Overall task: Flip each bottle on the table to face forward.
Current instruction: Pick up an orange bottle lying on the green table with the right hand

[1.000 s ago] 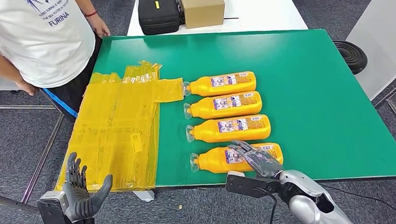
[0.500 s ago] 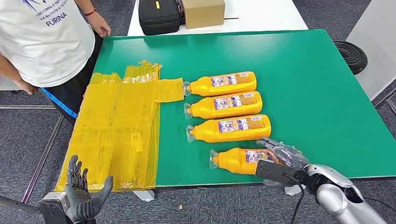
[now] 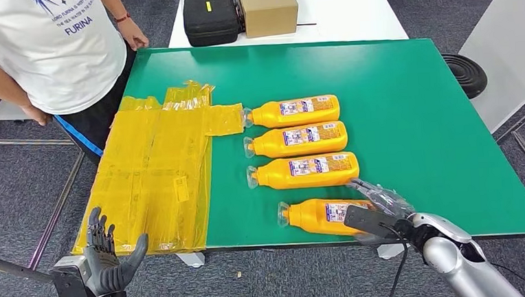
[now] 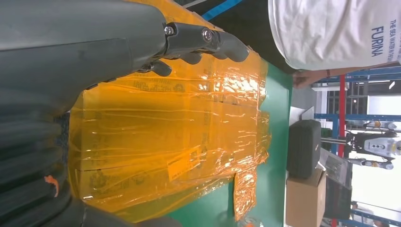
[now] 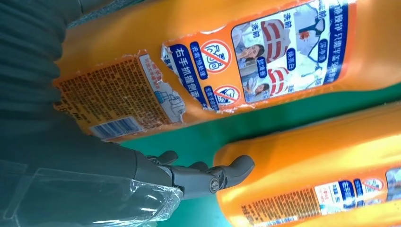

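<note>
The right hand (image 3: 379, 207) rests on the nearest bottle (image 3: 322, 216), grip unclear; smooth, rigid, likely slippery plastic, best taken across its labelled middle.

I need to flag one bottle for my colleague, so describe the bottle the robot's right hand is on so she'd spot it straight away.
On the green table, four orange bottles lie on their sides in a column right of the yellow plastic sheets. It is the bottle nearest the robot, by the table's front edge. Unlike the other three, it sits shifted right out of line, with the right hand on its base end.
</note>
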### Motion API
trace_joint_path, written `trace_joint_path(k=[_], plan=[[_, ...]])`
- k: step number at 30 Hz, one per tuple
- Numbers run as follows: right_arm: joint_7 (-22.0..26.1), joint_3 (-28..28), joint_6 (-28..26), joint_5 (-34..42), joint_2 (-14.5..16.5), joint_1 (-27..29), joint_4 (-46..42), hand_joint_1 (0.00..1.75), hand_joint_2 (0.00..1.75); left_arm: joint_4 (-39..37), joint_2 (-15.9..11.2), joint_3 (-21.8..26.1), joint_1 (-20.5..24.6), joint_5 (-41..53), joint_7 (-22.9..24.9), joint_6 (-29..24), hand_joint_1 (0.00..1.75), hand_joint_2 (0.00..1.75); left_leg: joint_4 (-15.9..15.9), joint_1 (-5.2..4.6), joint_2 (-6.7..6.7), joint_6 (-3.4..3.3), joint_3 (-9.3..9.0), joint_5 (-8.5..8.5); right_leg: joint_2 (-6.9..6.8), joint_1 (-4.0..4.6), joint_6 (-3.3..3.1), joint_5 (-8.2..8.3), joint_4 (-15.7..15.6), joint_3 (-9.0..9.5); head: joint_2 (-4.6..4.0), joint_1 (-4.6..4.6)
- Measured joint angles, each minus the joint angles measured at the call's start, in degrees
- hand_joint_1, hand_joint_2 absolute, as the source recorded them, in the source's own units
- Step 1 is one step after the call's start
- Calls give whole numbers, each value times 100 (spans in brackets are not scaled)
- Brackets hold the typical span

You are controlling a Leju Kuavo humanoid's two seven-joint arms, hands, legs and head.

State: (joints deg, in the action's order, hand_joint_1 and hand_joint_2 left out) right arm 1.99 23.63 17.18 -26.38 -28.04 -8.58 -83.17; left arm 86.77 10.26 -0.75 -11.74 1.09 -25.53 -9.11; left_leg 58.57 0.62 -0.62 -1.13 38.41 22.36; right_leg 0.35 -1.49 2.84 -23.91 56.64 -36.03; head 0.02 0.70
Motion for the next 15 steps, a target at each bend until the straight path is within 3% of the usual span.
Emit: trace_joint_path(k=[5,6,9,10,11,15], plan=[[12,39,103,76,-15,-131,59,2,175,-54,-22,-20,20,-94,-17,3,0,175,0,0,0,-1,-1,-1,0,-1,0,0,0,0,0,-1],[18,58,140,98,-21,-149,70,18,175,-64,-31,-26,25,-120,-18,5,0,175,0,0,0,-1,-1,-1,0,-1,0,0,0,0,0,-1],[29,119,226,143,-59,-181,96,133,175,-83,-55,-58,39,-162,-19,9,0,175,0,0,-1,0,-1,-1,-1,0,0,0,0,1,0,-1],[32,137,250,152,-76,-187,102,158,175,-85,-62,-69,42,-169,-20,10,0,175,0,0,-1,0,-1,-1,0,0,0,0,0,1,0,-1],[36,153,282,163,-100,-195,106,165,175,-86,-70,-78,46,-182,-20,14,0,175,0,0,0,0,-1,0,0,0,0,0,0,0,0,0],[54,231,465,194,-248,-241,102,171,175,-87,-115,-122,62,-252,-20,56,0,175,0,0,-2,-1,-1,0,-1,-1,1,-1,0,1,0,-1]])
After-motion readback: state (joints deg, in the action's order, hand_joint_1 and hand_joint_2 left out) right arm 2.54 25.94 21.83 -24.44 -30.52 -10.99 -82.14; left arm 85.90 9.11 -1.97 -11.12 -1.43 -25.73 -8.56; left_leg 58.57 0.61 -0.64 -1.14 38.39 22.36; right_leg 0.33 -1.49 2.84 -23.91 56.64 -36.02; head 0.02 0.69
